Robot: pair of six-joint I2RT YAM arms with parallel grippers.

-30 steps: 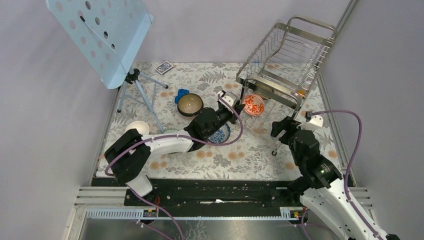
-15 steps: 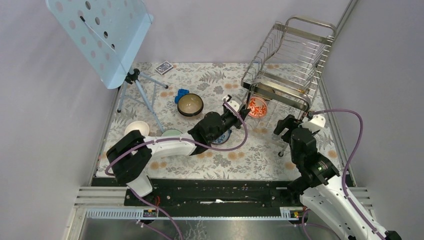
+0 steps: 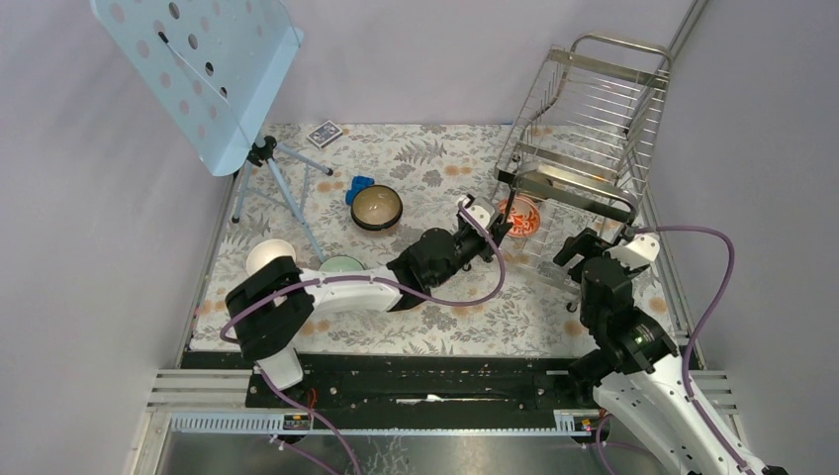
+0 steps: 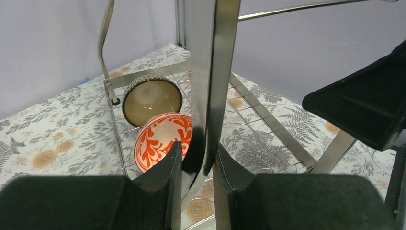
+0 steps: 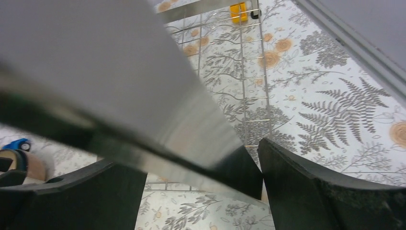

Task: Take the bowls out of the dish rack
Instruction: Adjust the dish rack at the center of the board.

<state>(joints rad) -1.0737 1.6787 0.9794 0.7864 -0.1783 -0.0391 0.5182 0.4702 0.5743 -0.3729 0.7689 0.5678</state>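
Your left hand [image 4: 198, 160] is clenched on a flat steel bar of the dish rack [image 4: 210, 72], not on a bowl. The rack [image 3: 594, 109] stands tilted at the far right corner of the tabletop [image 3: 435, 158].

Your right hand [image 5: 191, 175] has its jaws wide apart around another rack bar [image 5: 119, 72]. You cannot tell from here whether they press on it. If they do not, the left hand alone steadies a tall, shiny frame, and a small twist there could tip it or skid its legs along the right edge.

Two bowls are in the lower tier. The orange-red bowl [image 4: 160, 143] leans on its rim just behind the clamped bar, and a brownish bowl [image 4: 152, 99] stands on edge beside it, farther in. Both are poorly seated, I judge. A jolt to the rack could roll either one off the wires and onto the tabletop, or trap it against the bar.

The bar also sits between your left fingers [image 4: 165, 179] and the orange-red bowl, so reaching straight in would hit steel.

The dark brown bowl [image 3: 377, 207], white bowl [image 3: 269, 253] and pale green bowl [image 3: 341, 264] lie toward the left side. Any swing of the left arm back that way risks knocking them.
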